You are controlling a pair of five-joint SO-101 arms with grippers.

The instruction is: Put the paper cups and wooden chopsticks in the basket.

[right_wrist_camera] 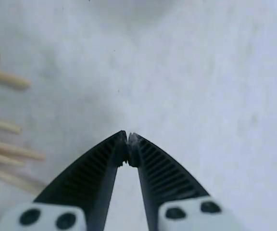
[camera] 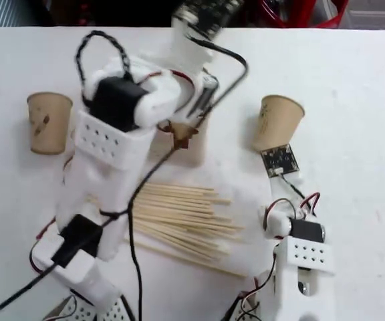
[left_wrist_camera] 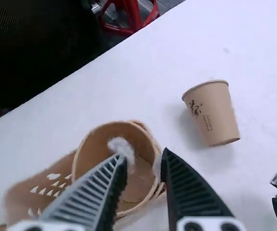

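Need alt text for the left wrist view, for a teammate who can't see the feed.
The left end effector, fingers apart, hangs over stacked paper cups in a tan basket on the white table. A paper cup stands on the table off to one side, apart from the basket.

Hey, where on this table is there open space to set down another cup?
Free: the table right of the right paper cup, and the patch left of the left arm, nearside of the left paper cup. Crowded: the middle, where that arm, the basket and the wooden chopsticks bunch together.
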